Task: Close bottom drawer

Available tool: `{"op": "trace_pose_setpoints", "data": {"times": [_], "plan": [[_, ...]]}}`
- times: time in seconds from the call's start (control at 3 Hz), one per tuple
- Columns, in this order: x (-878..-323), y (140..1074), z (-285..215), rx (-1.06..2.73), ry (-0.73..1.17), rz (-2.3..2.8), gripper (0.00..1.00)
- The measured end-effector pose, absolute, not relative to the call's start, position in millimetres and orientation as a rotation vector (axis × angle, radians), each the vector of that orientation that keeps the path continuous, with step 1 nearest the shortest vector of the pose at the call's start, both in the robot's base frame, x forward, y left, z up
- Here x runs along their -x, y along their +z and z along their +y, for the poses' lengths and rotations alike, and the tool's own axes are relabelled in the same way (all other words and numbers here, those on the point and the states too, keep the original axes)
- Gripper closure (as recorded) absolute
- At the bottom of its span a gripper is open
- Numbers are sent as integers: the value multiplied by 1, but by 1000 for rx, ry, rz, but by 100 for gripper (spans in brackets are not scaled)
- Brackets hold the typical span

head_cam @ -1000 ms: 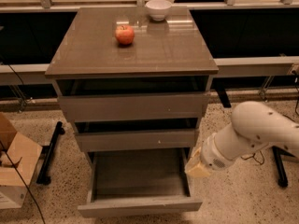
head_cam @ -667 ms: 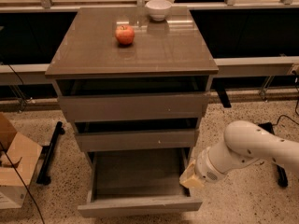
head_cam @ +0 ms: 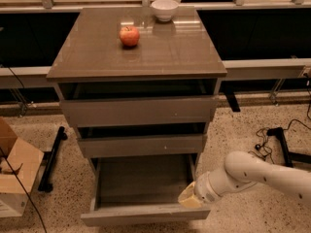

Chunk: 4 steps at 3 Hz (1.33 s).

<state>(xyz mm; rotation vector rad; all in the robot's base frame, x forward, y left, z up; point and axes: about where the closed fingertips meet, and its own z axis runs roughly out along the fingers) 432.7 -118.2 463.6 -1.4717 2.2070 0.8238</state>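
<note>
The bottom drawer (head_cam: 141,214) is pulled far out of the taupe-grey cabinet (head_cam: 141,110). Its wide shallow grey box lies open and its flat front is nearest me. The two upper drawers (head_cam: 141,144) sit slightly out, each with a small white speck. My white arm comes in from the right. My gripper (head_cam: 188,198) is low at the right front corner of the bottom drawer, just behind its front panel. The fingers are visible against the drawer.
A red apple (head_cam: 129,36) and a white bowl (head_cam: 164,8) stand on the cabinet top. A cardboard box (head_cam: 12,171) sits on the floor at the left. A black stand foot (head_cam: 51,159) lies beside it. Cables and a black frame (head_cam: 279,142) lie on the speckled floor at right.
My arm has dropped lower, to the drawer's right front corner. The drawer has stayed pulled out.
</note>
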Motion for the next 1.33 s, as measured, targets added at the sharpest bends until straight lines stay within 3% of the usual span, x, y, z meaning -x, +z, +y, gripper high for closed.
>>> {"op": "trace_pose_setpoints", "data": {"times": [0.33,1.33], "plan": [[-424,437,-111,1456,893,2213,100],[-438,354,-133,1432,608,2410,100]]}}
